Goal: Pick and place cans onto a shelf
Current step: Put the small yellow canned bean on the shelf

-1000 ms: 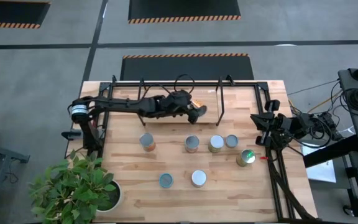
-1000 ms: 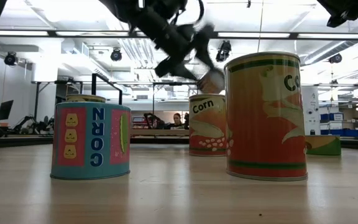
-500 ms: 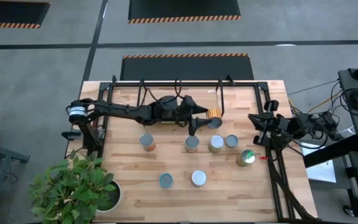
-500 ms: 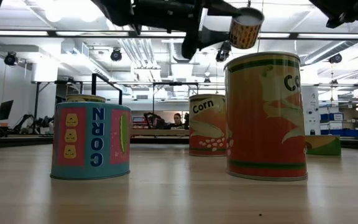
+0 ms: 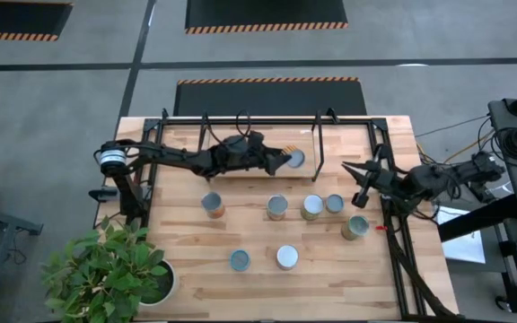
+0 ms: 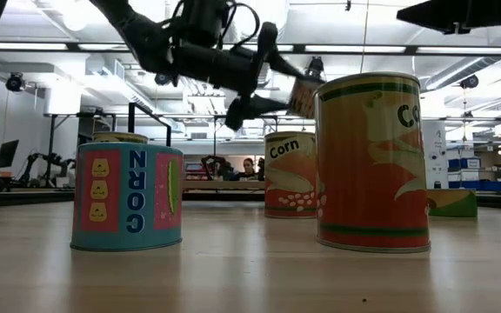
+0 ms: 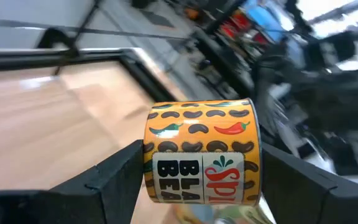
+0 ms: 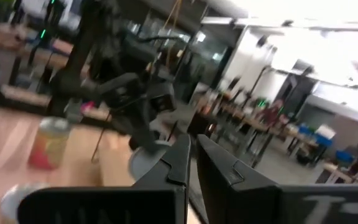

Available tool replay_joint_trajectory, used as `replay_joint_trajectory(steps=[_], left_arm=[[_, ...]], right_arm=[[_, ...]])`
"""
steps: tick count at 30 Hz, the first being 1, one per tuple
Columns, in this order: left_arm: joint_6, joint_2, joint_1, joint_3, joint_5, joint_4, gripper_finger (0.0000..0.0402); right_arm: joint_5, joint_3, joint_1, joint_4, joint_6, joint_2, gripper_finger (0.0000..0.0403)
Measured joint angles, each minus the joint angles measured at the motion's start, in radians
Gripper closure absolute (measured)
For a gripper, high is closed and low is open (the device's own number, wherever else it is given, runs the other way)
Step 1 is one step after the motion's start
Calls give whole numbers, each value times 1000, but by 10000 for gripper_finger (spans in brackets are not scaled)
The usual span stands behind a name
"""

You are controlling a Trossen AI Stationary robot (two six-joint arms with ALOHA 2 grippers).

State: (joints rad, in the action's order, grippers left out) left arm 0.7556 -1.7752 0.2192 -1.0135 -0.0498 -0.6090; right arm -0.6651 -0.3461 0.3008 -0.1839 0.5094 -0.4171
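My left gripper (image 5: 284,161) reaches from the table's left and is shut on an orange can with a black-bean label (image 7: 204,152). The can's silvery top (image 5: 295,159) shows in the high view, among the black rods of the shelf (image 5: 319,144) at the table's far side. In the low view the can (image 6: 303,92) hangs above the table, partly behind a big orange can (image 6: 372,161). Several other cans stand upright on the table, such as the ones at the middle (image 5: 277,208) and near the right edge (image 5: 355,227). My right gripper (image 5: 357,177) is shut and empty at the right, and its fingers also show in its wrist view (image 8: 191,146). My left gripper pinches the can's labelled side wall (image 7: 149,163) between its two fingers, one on each side of the can. The fingers (image 7: 120,177) come about level from the table's left. The can is lifted clear of the table, its top up and somewhat tilted.
A potted plant (image 5: 115,269) stands at the near left corner. A blue corn can (image 6: 129,196) and a tan corn can (image 6: 290,174) stand in the low view. Black frame bars (image 5: 398,251) run along the table's right edge.
My left gripper has swung the can toward the table's right and upward, then drawn it back a little and lowered it. The can has turned from lying tilted to top up. My right gripper has moved a little toward the table's left.
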Motion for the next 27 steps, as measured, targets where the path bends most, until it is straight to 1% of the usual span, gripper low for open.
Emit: replay_joint_trajectory(steps=[3, 8, 10, 13, 18, 22, 27], left_arm=[[6, 0, 0, 19, -50, 2, 132], [6, -1, 0, 28, -68, 11, 130], [-3, -4, 0, 28, -100, 35, 130], [0, -16, -1, 30, -170, 72, 130], [8, -19, -1, 29, -177, 73, 130], [20, -19, 0, 29, -220, 127, 130], [32, -20, -1, 29, -222, 123, 129]], right_arm=[[-1, -66, 0, 122, -61, -45, 385], [-103, -129, 0, 256, -138, -76, 385], [-126, -133, 0, 291, -152, -75, 385], [-128, -133, 0, 306, -159, -75, 385], [-124, -133, 0, 307, -159, -75, 385], [-123, -133, 0, 307, -162, -75, 385], [-123, -133, 0, 307, -162, -75, 385]])
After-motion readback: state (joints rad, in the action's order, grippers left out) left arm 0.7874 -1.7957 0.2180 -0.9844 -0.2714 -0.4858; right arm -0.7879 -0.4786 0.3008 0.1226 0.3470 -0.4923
